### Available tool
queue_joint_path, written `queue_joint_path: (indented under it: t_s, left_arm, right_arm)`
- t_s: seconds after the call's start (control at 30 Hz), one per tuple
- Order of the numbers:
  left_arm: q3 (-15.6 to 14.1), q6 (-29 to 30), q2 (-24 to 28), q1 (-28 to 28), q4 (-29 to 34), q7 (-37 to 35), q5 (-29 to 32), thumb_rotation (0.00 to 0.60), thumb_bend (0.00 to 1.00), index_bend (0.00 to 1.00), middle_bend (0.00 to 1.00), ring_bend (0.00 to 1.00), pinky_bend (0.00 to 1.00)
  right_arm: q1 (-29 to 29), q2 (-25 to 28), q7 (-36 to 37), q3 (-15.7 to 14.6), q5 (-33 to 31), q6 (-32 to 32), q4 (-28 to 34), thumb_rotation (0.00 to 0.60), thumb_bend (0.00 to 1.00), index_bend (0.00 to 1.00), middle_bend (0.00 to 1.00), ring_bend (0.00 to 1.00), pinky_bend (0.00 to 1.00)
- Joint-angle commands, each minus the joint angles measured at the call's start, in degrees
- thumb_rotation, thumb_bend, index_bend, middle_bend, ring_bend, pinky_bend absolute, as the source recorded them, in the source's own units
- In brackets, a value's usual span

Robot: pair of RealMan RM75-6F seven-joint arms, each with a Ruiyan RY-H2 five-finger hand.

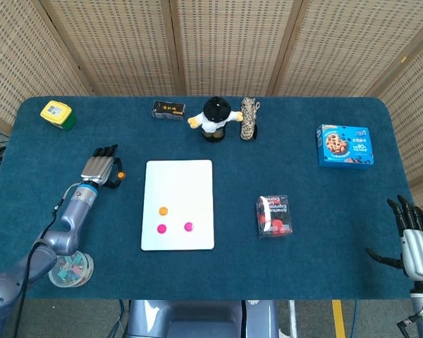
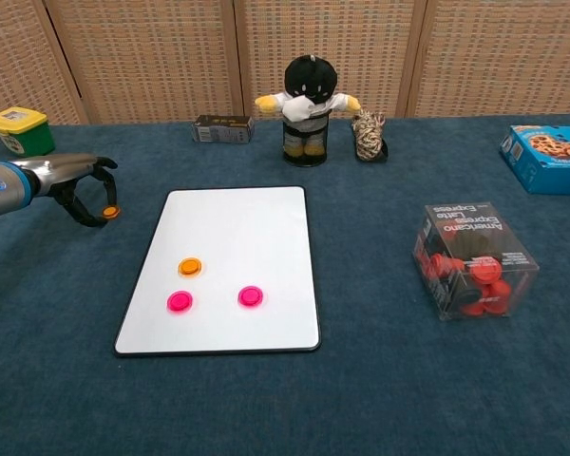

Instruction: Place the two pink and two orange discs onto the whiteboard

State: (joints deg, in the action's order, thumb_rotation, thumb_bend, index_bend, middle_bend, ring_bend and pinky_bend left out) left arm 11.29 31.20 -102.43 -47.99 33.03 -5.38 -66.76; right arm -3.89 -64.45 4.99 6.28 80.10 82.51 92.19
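Note:
The whiteboard (image 1: 180, 184) (image 2: 237, 233) lies flat left of the table's centre. On it sit one orange disc (image 1: 163, 210) (image 2: 189, 266) and two pink discs (image 1: 161, 227) (image 1: 189, 227) (image 2: 179, 301) (image 2: 251, 295). A second orange disc (image 1: 121, 174) (image 2: 111, 212) is at table level just left of the board's far corner. My left hand (image 1: 102, 169) (image 2: 76, 185) curls over it, thumb and a finger meeting on the disc in a pinch. My right hand (image 1: 412, 236) hangs at the table's near right edge, fingers spread and holding nothing.
Along the back stand a green tub with a yellow lid, a small black box (image 1: 168, 110), a plush doll (image 1: 214, 118) and a rope coil (image 1: 249, 118). A blue cookie box (image 1: 345, 146) lies far right, a clear box of red pieces (image 1: 273, 216) right of the board, a clip tub (image 1: 70, 269) near left.

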Motion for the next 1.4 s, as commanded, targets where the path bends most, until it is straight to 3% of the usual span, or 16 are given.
queue_joint_path:
  t_s: [0.03, 0.2, 0.37, 0.53, 0.67, 0.97, 1.4]
  left_arm:
    - [-0.05, 0.48, 0.4, 0.23, 0.48, -0.41, -0.47, 0.6, 0.35, 0.65, 0.0, 0.0, 0.0]
    - [0.39, 2.98, 2.55, 0.62, 4.56, -2.04, -1.72, 0.6, 0.35, 0.65, 0.0, 0.0, 0.0]
    - [0.13, 10.25, 9.22, 0.96, 20.02, -2.98, -6.91, 0.6, 0.35, 0.65, 0.0, 0.0, 0.0]
    - [-0.15, 11.71, 13.16, 0.24, 33.34, 2.14, -7.74, 0.6, 0.35, 0.65, 0.0, 0.0, 0.0]
    - [-0.31, 9.8, 12.69, -1.04, 37.8, 8.21, -4.33, 0.6, 0.34, 0.65, 0.0, 0.0, 0.0]
    - [-1.11, 9.27, 7.48, -2.98, 39.07, 16.47, 1.86, 0.6, 0.35, 0.65, 0.0, 0.0, 0.0]
    - [-0.76, 9.16, 3.06, -5.07, 35.64, 21.19, 7.95, 0.6, 0.34, 0.65, 0.0, 0.0, 0.0]
  right_arm:
    - [0.01, 0.05, 0.12, -0.02, -0.01, -0.04, 0.04, 0.6, 0.0, 0.0, 0.0, 0.0, 0.0]
    - [0.01, 0.11, 0.36, -0.05, 0.0, -0.11, 0.12, 0.6, 0.0, 0.0, 0.0, 0.0, 0.0]
    - [-0.05, 0.18, 0.47, -0.05, 0.02, -0.23, 0.21, 0.6, 0.0, 0.0, 0.0, 0.0, 0.0]
    - [-0.01, 0.23, 0.79, -0.05, 0.04, -0.17, 0.23, 0.6, 0.0, 0.0, 0.0, 0.0, 0.0]
    - [0.05, 0.24, 1.1, -0.04, 0.09, -0.06, 0.12, 0.6, 0.0, 0.0, 0.0, 0.0, 0.0]
    - [0.14, 0.36, 1.91, -0.06, 0.19, 0.0, -0.1, 0.6, 0.0, 0.0, 0.0, 0.0, 0.0]
    - [0.19, 0.48, 2.67, -0.07, 0.35, 0.05, -0.16, 0.6, 0.0, 0.0, 0.0, 0.0, 0.0]
